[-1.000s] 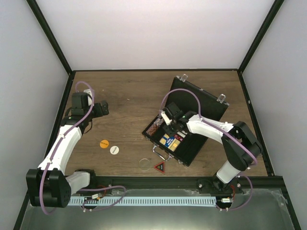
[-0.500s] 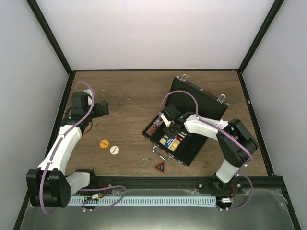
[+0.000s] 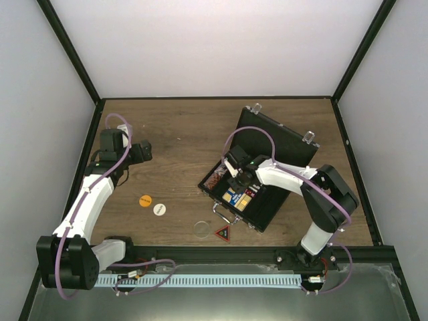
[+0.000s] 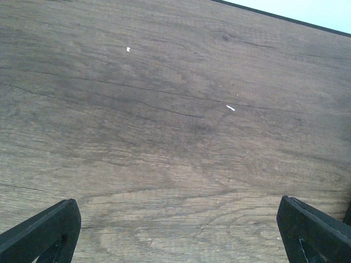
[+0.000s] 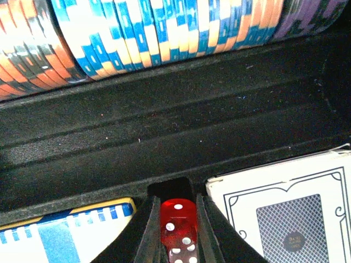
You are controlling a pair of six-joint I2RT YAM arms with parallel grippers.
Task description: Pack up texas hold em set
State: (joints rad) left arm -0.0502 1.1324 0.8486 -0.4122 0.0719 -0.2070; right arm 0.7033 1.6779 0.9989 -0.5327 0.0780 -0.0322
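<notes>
1. Right claw point(image 3: 236, 177) is down inside the open black case point(image 3: 279, 139), closed on a red die point(image 5: 177, 219). It pinches two opposite flat faces.
2. The die sits between a blue-and-white card box point(image 5: 66, 236) and a patterned card deck point(image 5: 285, 213), with the poker chip row point(image 5: 164, 27) beyond.
3. Left claw point(image 4: 178, 233) is wide open and empty over bare desk point(image 3: 180, 134), well apart from the set.
4. Not packed yet: orange button point(image 3: 145, 200), white button point(image 3: 158, 209), clear disc point(image 3: 201, 229) and red-black triangle point(image 3: 223, 233), all flat on the desk left of the case.
5. The die looks light, hard and slick, so it could squirt out of the pinch. Release it low.
6. The discs and triangle look thin and rigid. Grip them across the edges, with the tips touching the desk.
7. Lid is stiff and hinged. Push it at the latch edge.
</notes>
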